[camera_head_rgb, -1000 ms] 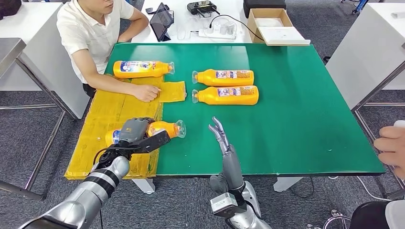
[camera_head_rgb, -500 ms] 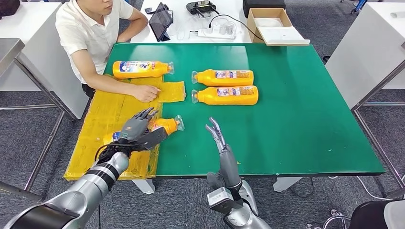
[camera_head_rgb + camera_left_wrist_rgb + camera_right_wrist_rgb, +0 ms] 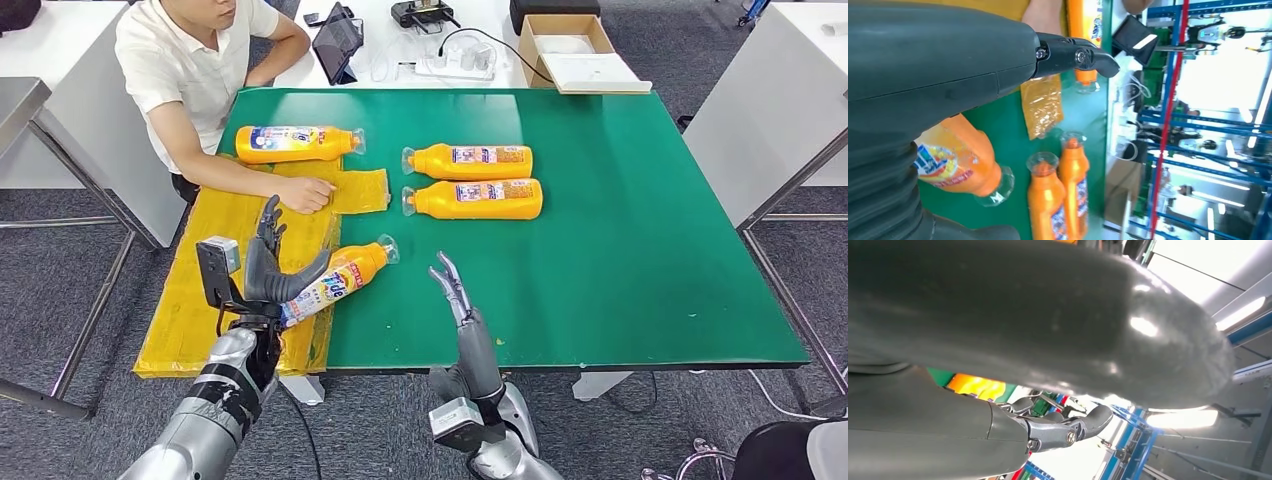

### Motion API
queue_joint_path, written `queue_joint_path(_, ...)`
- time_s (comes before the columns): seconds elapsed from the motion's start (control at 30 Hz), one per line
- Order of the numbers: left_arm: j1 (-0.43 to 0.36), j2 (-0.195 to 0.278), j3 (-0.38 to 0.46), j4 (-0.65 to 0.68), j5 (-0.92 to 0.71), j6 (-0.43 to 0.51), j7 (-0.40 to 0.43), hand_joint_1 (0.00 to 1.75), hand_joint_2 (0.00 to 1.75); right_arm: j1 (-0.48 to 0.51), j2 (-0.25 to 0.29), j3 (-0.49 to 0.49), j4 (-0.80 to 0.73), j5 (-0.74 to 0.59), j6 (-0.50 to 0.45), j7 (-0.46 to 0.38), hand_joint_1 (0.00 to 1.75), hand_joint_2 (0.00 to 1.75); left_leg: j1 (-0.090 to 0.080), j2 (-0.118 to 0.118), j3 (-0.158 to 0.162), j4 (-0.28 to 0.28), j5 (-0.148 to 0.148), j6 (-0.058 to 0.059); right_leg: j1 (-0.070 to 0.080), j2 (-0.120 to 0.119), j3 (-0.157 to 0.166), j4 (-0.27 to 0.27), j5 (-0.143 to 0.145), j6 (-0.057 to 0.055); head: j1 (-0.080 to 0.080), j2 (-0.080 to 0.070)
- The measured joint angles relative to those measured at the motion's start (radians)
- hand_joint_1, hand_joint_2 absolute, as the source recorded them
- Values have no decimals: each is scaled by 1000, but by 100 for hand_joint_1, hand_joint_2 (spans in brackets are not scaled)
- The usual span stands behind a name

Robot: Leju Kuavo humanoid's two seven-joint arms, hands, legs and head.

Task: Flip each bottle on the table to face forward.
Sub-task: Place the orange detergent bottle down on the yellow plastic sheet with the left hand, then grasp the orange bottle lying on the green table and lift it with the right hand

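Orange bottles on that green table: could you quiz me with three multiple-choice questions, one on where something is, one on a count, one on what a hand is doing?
1. Where does the pair of side-by-side bottles lie?
A. near the middle of the green table
B. on the grey floor
C. inside the cardboard box

2. How many orange bottles are on the table in all?
A. two
B. four
C. six

3. What is the robot's left hand doing?
A. hanging beside the table leg
B. pressing on the person's arm
C. staying open above the table

Answers:
1 A: the pair of bottles lies side by side on the green table.
2 B: the pair, one far bottle by the person's hand, and the bottle near the left hand.
3 C: the left hand is open above the table and holds no bottle; the right hand holds nothing.
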Motion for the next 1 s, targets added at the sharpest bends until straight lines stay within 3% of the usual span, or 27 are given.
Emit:
queue_joint_path(0.23, 67, 10, 0, -137, 49, 26, -21, 0, 175, 4, -11, 0, 2, 0, -7, 0, 0, 0, 0, 0, -1, 0, 0, 0, 0, 0, 0, 0, 0, 0, 0, 0)
queue_joint_path(0.57, 177, 43, -2, -414, 17, 232, -106, 0, 175, 13, -24, 0, 2, 9, -11, 0, 0, 0, 0, 0, -2, 0, 0, 0, 0, 0, -2, 0, 0, 0, 0, 0)
queue_joint_path(0.9, 271, 58, -32, -655, 17, 274, -124, 0, 175, 21, -34, 0, 2, 14, -22, 0, 0, 0, 0, 0, -3, 0, 0, 0, 0, 0, -3, 0, 0, 0, 0, 0)
queue_joint_path(1.0, 304, 60, -73, -708, 48, 235, -95, 0, 175, 25, -38, 0, 2, 21, -39, 0, 0, 131, 0, 0, -3, 0, 0, 0, 0, 0, -3, 0, 0, 0, 0, 0)
